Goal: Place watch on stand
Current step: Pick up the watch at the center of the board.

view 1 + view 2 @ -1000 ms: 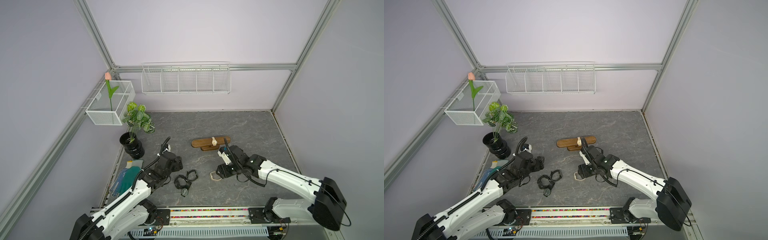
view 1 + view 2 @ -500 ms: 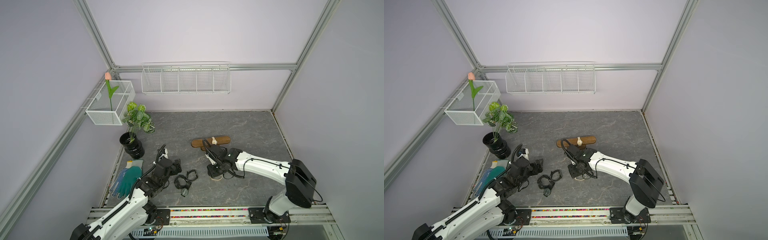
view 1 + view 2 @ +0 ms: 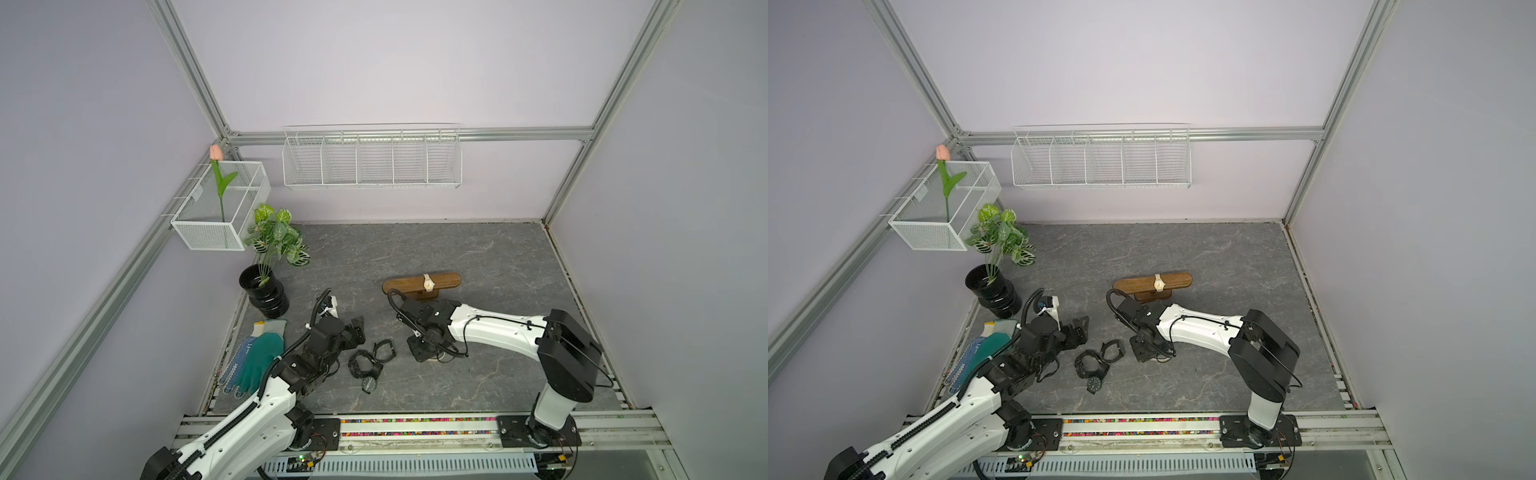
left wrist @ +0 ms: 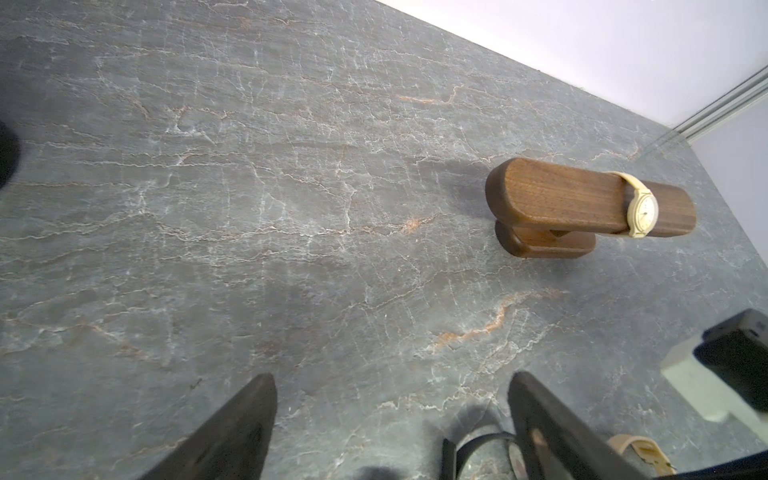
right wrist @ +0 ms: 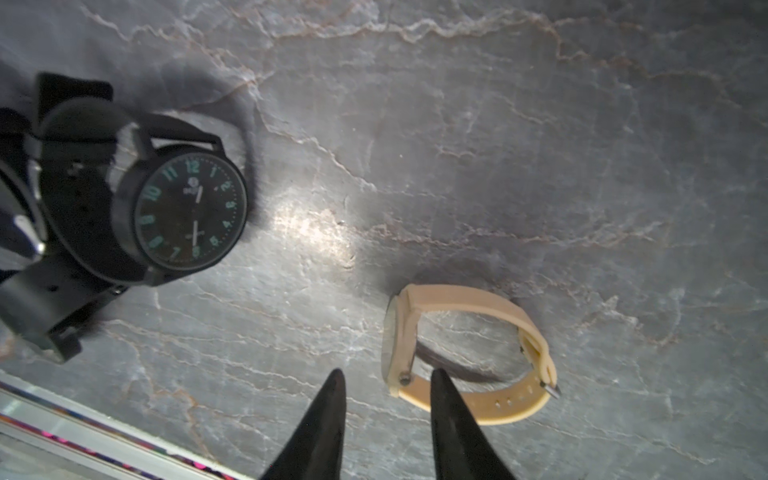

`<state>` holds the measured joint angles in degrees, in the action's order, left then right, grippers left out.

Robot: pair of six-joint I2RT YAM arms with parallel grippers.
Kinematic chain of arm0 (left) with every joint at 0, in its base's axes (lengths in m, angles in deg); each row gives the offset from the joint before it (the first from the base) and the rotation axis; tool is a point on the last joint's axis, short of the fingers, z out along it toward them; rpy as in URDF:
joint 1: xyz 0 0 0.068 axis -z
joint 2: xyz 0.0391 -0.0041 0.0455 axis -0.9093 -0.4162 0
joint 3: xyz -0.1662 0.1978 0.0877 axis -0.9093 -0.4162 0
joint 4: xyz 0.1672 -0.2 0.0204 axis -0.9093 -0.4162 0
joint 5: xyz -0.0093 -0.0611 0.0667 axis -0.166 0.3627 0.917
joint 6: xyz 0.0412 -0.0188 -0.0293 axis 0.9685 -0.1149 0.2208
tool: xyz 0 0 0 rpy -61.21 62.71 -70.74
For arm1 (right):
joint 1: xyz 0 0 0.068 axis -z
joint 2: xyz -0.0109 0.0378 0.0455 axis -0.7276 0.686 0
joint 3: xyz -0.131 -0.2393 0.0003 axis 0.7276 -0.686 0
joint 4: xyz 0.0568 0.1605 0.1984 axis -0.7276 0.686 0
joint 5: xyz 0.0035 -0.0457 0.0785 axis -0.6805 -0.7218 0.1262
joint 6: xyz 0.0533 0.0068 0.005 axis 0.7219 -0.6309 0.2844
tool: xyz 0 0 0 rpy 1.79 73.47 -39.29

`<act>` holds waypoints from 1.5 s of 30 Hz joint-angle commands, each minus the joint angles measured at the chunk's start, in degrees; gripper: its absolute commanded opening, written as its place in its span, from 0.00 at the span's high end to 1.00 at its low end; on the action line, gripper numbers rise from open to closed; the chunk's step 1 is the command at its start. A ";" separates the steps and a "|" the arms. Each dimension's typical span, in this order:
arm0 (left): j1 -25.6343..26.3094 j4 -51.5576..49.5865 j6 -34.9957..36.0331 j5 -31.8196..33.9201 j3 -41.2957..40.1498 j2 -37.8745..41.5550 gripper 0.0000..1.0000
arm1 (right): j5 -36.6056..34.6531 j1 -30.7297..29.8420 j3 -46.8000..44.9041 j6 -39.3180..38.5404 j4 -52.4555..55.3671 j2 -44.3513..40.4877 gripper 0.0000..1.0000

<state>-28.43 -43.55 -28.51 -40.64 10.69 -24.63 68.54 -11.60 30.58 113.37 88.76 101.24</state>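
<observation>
The stand [image 3: 405, 285] [image 3: 1136, 284] [image 4: 557, 195], a dark wooden bar on a small base, sits mid-table with a cream watch [image 3: 428, 283] [image 4: 642, 208] strapped round it. A second beige watch [image 5: 469, 303] [image 3: 448, 356] lies on its side on the table. My right gripper [image 5: 386, 372] [image 3: 422, 353] [image 3: 1144, 351] hovers over it, jaws narrowly open. The lower end of the watch case is between the fingertips and one fingertip [image 5: 436, 378] is inside the strap loop. My left gripper [image 4: 390, 386] [image 3: 353, 328] is wide open, holding nothing, near the black watches.
Black watches [image 3: 368, 365] [image 3: 1096, 365] [image 5: 187, 212] lie bunched between the two grippers. A black pot with a plant [image 3: 266, 291] and gloves [image 3: 253, 361] sit at the left edge. Wire baskets [image 3: 216, 208] [image 3: 372, 160] hang on the walls. A rail [image 3: 415, 422] runs along the front.
The right arm's elbow has swung in from the right while its gripper stayed over the beige watch and its jaws narrowed. The left gripper has opened a little wider.
</observation>
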 commanded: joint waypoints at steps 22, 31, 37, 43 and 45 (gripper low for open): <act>-0.15 9.29 2.45 -11.74 0.41 -1.91 0.09 | 1.47 -0.34 -4.33 -7.51 -7.26 -11.78 0.92; -0.06 25.08 5.73 -25.89 -1.18 -2.27 0.09 | 14.13 7.08 -13.62 -13.27 -18.25 -30.24 0.90; -0.06 24.72 6.11 -24.77 -1.05 -1.75 0.09 | 14.35 9.59 -16.01 -12.49 -18.61 -30.51 0.92; -0.06 22.59 6.09 -24.36 -0.41 -3.49 0.09 | 13.03 9.59 -17.66 -11.87 -19.81 -26.52 0.93; -0.02 22.34 5.94 -24.36 -0.41 -3.95 0.09 | 12.05 9.34 -17.86 -12.33 -19.42 -24.44 0.93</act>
<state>-28.41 -20.99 -23.31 -64.42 10.05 -28.10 81.11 -2.18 13.88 101.98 70.40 74.79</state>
